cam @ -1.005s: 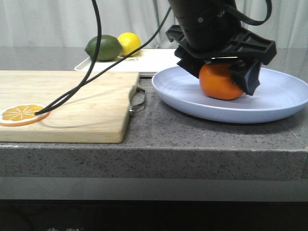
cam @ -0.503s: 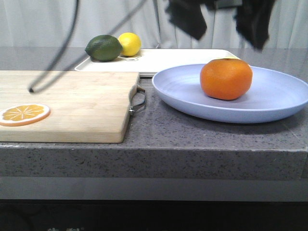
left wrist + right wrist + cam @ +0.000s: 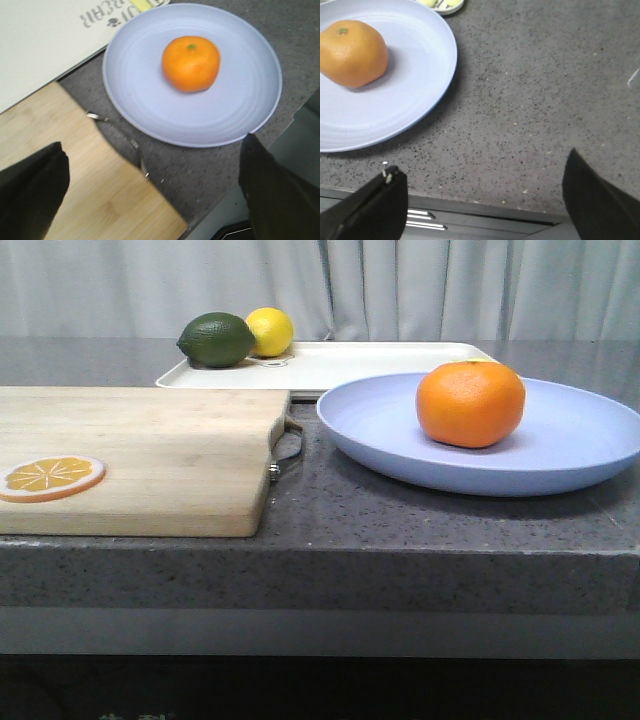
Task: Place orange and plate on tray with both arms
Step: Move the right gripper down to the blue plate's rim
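The orange [image 3: 470, 403] sits on the lavender-blue plate [image 3: 560, 455] at the right of the grey counter. The cream-white tray [image 3: 370, 365] lies behind the plate. No gripper shows in the front view. In the left wrist view my left gripper [image 3: 152, 192] is open and empty, high above the plate's near edge and the board corner; the orange [image 3: 191, 63] and plate [image 3: 150, 95] lie below it, and a corner of the tray [image 3: 40, 40] shows. In the right wrist view my right gripper [image 3: 487, 200] is open and empty over the counter's front edge, beside the plate [image 3: 395, 105] and orange [image 3: 352, 52].
A wooden cutting board [image 3: 150, 455] with a metal handle [image 3: 285, 445] lies at the left, an orange slice disc [image 3: 50, 477] on it. A dark green lime [image 3: 216, 340] and a yellow lemon [image 3: 270, 330] sit on the tray's far left corner. A curtain hangs behind.
The gripper that was shut on the orange a second ago let go of it and rose out of the front view. The orange stays on the plate.
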`<act>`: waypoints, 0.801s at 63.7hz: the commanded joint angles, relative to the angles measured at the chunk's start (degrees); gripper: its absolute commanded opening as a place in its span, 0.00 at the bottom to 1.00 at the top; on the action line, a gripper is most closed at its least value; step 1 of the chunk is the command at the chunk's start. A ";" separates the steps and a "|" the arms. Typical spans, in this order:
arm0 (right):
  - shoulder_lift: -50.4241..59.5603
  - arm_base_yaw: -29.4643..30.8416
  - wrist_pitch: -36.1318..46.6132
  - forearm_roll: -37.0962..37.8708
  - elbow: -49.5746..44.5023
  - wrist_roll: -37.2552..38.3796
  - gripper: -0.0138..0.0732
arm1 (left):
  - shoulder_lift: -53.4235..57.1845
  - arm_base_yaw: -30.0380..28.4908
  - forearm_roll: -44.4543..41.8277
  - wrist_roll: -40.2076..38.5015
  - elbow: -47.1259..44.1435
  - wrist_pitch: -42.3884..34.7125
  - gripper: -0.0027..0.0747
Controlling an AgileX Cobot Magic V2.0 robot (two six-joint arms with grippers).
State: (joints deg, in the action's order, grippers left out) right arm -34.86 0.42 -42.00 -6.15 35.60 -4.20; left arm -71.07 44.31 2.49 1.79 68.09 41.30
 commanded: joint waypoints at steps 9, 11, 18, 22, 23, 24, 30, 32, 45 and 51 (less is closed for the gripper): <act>-11.44 0.22 -3.28 -1.21 10.39 -0.45 0.89 | 12.45 -5.42 0.28 -1.17 -8.94 -4.05 0.89; -13.77 0.22 -4.69 -1.16 11.88 -0.60 0.89 | 13.95 -5.81 0.28 -1.17 -9.98 -4.05 0.89; -21.02 0.22 -10.78 -1.16 18.00 -0.96 0.89 | 17.49 -6.06 0.17 -1.17 -12.87 -4.05 0.89; -25.11 0.22 -14.10 -1.16 21.80 -1.80 0.89 | 18.84 -6.06 0.17 -1.17 -13.70 -4.05 0.89; -26.14 0.28 -14.83 -1.16 22.63 -1.94 0.89 | 19.07 -6.06 0.17 -1.17 -13.80 -4.05 0.89; -27.64 0.35 -15.82 -1.11 23.44 -1.94 0.89 | 19.25 -6.06 0.17 -1.17 -13.80 -3.95 0.89; -34.15 2.10 -19.40 -2.29 29.12 -2.87 0.89 | 19.87 -6.06 0.17 -1.17 -13.95 -4.23 0.89; -35.88 2.87 -20.02 -3.44 30.39 -3.53 0.89 | 19.87 -6.06 0.17 -1.17 -13.95 -4.38 0.89; -45.03 7.60 -20.84 -20.83 34.77 -13.93 0.89 | 19.63 -6.06 0.17 -1.17 -13.95 -4.38 0.89; -47.90 7.54 -19.86 -25.43 34.96 -17.07 0.89 | 19.63 -6.06 0.17 -1.17 -13.95 -4.38 0.89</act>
State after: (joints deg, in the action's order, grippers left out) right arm -81.72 7.55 -63.37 -24.35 68.53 -16.75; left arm -51.83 38.35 2.38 1.11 52.71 40.98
